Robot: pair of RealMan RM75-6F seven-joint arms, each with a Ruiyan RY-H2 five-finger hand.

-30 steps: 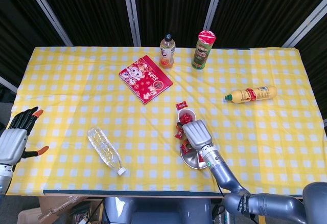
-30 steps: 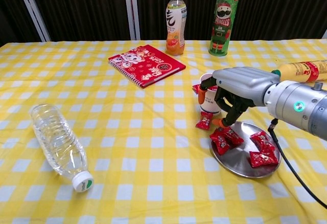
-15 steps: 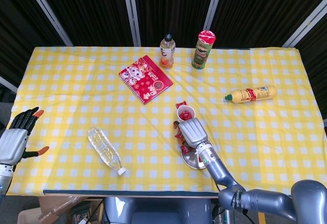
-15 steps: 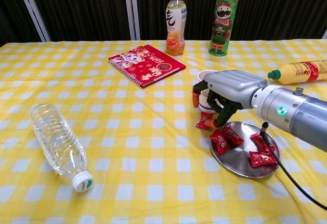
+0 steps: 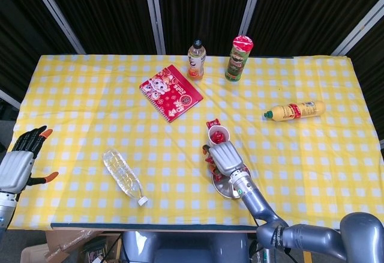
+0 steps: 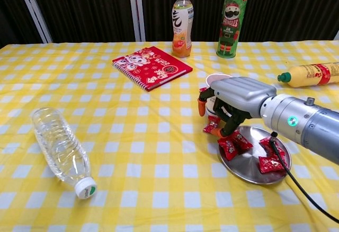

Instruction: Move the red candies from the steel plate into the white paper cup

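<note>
— Where do we find the right hand [image 6: 233, 97]?

— Just in front of the white paper cup [image 6: 216, 81], low over the far-left rim of the steel plate [image 6: 249, 171]. Its fingers [image 6: 229, 122] curl down toward a red candy on the cloth [image 6: 212, 125] beside the plate; we cannot tell from either view whether they pinch it.

— And the task's candies?

— We count four red candies on the plate [image 6: 234, 143], right of the cup's foot. In the head view, red shows inside the cup [image 5: 219, 136], and another wrapped piece [image 5: 213, 123] lies just behind it.

— The left hand [image 5: 19, 161]?

— Far left of the cup, past the table edge, fingers spread, holding nothing.

— What else do we see around the cup?

— A clear water bottle [image 6: 61, 151] lies well to its left; a red notebook [image 6: 151, 67] sits behind-left; an orange drink bottle [image 6: 181, 23] and a green crisps can [image 6: 231, 23] stand behind; a yellow sauce bottle [image 6: 309, 74] lies to the right.
</note>
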